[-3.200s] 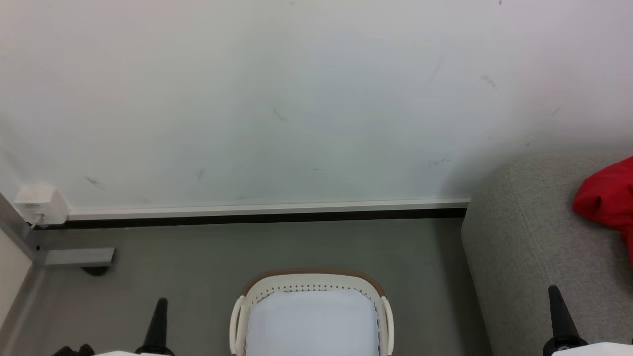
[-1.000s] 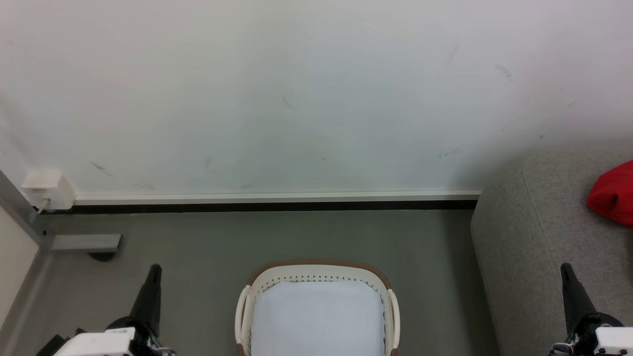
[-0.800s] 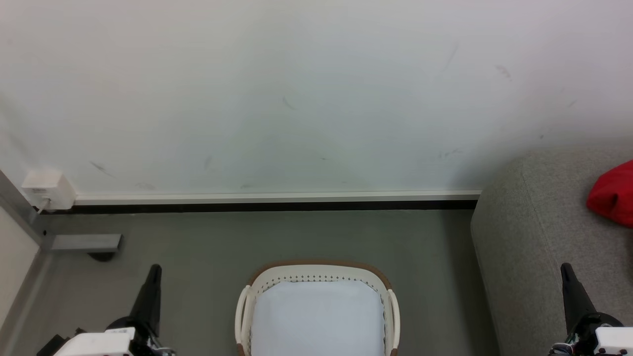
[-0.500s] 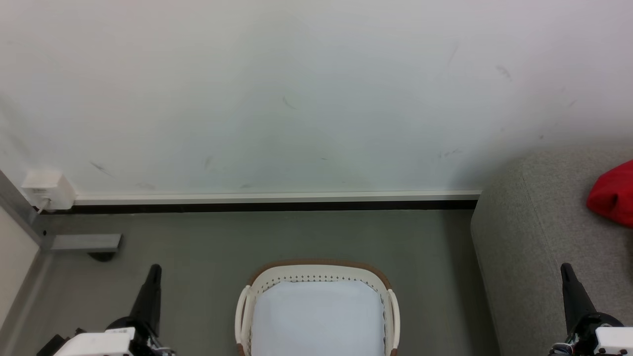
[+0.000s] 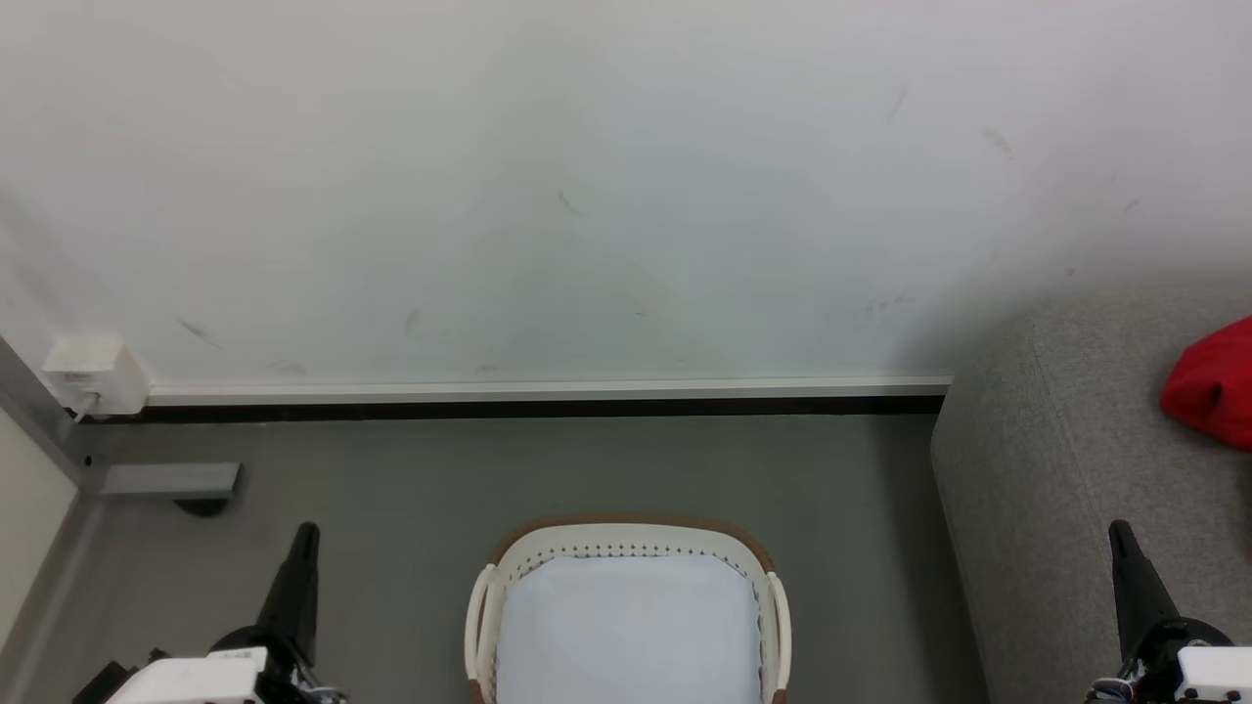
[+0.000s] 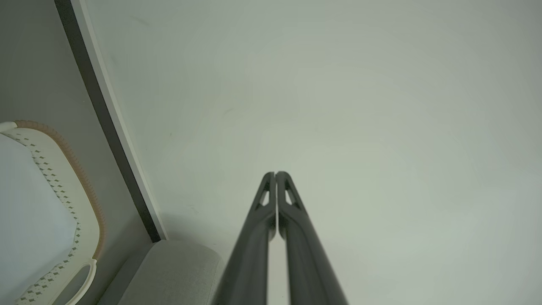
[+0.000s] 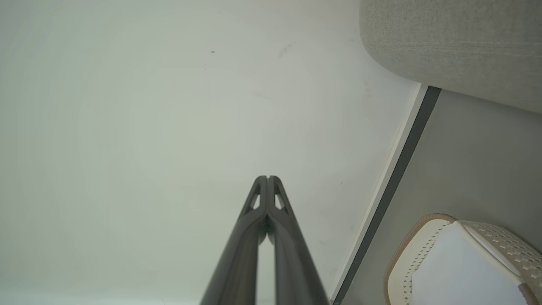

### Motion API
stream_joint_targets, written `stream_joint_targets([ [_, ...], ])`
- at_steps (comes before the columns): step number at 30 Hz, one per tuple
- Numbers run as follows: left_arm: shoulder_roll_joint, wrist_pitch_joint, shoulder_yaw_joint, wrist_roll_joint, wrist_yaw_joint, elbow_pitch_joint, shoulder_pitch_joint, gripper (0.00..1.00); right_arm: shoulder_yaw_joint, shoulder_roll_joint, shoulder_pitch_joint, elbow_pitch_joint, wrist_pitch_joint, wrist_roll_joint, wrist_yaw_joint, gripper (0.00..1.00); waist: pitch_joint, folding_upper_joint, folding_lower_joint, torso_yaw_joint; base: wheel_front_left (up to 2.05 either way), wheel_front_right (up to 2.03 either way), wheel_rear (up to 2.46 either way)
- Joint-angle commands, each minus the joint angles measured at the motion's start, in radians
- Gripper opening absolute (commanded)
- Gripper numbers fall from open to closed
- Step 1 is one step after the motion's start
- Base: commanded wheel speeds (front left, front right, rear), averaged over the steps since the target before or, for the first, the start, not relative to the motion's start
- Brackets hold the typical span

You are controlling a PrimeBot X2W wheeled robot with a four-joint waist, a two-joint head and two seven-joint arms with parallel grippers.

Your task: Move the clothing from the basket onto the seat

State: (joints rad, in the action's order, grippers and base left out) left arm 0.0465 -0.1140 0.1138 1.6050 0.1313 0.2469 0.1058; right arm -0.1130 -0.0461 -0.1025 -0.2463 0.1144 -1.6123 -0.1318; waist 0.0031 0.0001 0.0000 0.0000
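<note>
The left tool and right tool are hanging clenched and empty, flanking the laundry basket, whose white bottom is lying bare. The red clothing is resting on the grey sofa, rightward, nearer the right tool.

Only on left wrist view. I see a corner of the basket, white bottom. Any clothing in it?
Observer: Head view shows the basket with its white bottom bare across the part in frame; its near end is cut off.
Operator: Where's the clothing?
Observer: Red clothing lies bunched on the seat, at the right edge of head view.
Operator: Other arm?
Observer: In its own wrist view, the right claw is shut with nothing in it, pointing at the wall.
</note>
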Motion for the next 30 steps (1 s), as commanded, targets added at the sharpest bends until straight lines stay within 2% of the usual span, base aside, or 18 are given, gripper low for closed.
stream_joint_targets([
  [1, 0.007, -0.004, 0.002, 0.014, 0.001, -0.003, 0.008, 0.00, -0.004, -0.008, -0.012, 0.004, 0.003, -0.001, 0.002, 0.00, 0.000, -0.0001, 0.0000, 0.000, 0.00, 0.00, 0.00],
  [30, 0.007, -0.004, 0.002, 0.014, 0.001, -0.003, 0.008, 0.00, -0.004, -0.008, -0.012, 0.004, 0.003, -0.001, 0.002, 0.00, 0.000, -0.0001, 0.0000, 0.000, 0.00, 0.00, 0.00],
])
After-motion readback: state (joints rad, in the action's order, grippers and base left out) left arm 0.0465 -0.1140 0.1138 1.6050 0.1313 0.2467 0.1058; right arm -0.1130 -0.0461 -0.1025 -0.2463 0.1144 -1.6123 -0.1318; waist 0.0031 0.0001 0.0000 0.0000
